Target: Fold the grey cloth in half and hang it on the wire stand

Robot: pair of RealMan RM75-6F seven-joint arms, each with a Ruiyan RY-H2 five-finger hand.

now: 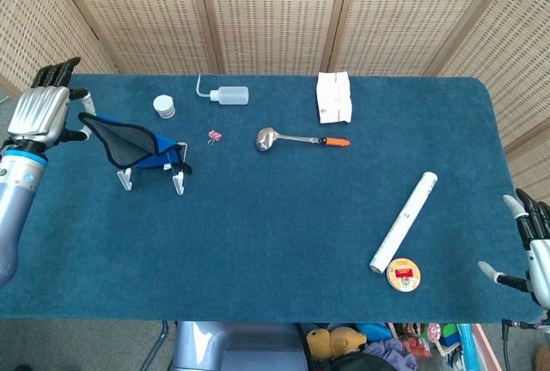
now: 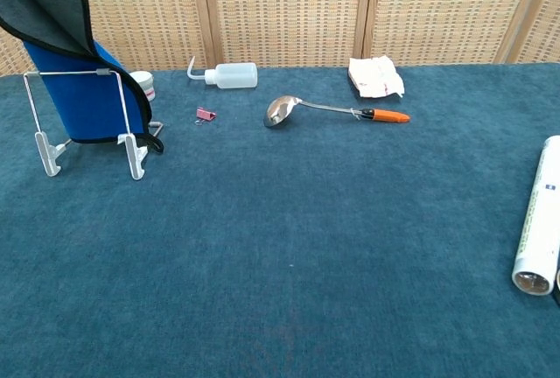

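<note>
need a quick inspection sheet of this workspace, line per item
surface: blue carpeted table
job's things: folded cloth, grey inside, blue outside, hanging behind front of wire stand, one end held up
clutter: squeeze bottle, small jar, pink clip, ladle, white packet, white tube, round tin
hands: left hand holds the cloth; right hand open at table edge
cables: one by right wrist, one on floor at table's near edge
surroundings: woven screen panels
</note>
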